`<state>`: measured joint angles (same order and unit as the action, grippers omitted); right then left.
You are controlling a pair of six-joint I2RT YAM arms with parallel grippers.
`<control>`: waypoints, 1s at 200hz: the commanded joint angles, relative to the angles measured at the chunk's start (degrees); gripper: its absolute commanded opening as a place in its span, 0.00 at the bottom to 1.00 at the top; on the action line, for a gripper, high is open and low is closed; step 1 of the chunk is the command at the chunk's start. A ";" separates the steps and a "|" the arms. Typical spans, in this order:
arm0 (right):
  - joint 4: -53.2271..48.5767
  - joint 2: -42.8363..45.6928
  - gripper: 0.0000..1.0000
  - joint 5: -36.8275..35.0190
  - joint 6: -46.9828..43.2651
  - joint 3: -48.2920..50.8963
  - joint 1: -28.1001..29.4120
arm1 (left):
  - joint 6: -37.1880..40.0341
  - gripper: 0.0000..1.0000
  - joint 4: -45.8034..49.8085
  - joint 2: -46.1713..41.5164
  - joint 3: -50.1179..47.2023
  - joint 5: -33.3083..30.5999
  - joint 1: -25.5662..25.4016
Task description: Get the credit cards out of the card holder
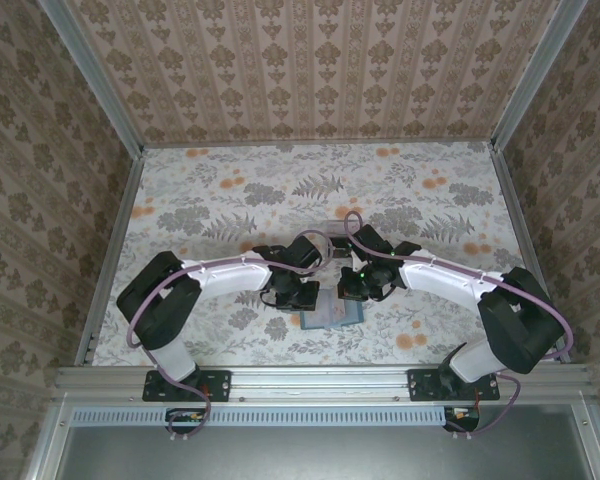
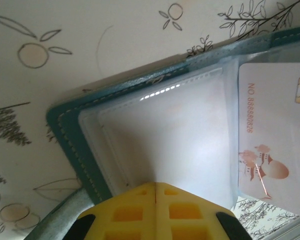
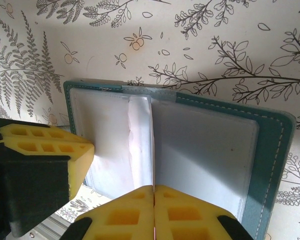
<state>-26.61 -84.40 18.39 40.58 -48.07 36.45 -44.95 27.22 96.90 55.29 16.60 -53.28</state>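
Between the two arms, near the table's (image 1: 180,190) front edge, the card holder (image 1: 335,316) lies open. The left gripper (image 2: 155,187) is clenched, tips on its left clear pocket. The right gripper (image 3: 154,189) is clenched too, at the middle fold. A pale card (image 2: 275,125) tucked inside reads "NO.888…". Floral cloth covers the table, and patterned wallpaper lines the walls.

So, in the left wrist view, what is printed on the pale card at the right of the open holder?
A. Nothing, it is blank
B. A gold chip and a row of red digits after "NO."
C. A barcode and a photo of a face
B: the pale pinkish credit card at the right of the card holder bears a gold chip at the picture's edge and a red number printed along its side.
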 commanded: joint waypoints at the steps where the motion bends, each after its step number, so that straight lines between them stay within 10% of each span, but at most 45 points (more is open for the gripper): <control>1: -2.97 3.06 0.05 -1.06 -0.04 -1.78 0.42 | 1.09 0.02 2.82 -2.82 1.37 -1.89 -0.02; 88: -10.08 7.93 0.00 -4.78 -9.27 -7.45 -2.02 | 0.31 0.02 0.94 -11.08 -4.23 -4.56 3.64; 200: -19.05 -1.17 0.00 -13.02 -66.42 -19.61 -5.16 | 1.13 0.03 0.11 -18.93 -12.06 -4.22 8.95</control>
<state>-42.94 -85.03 9.32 -4.93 -65.91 31.42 -44.97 27.35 79.99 44.64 12.75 -45.21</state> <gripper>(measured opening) 0.046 0.046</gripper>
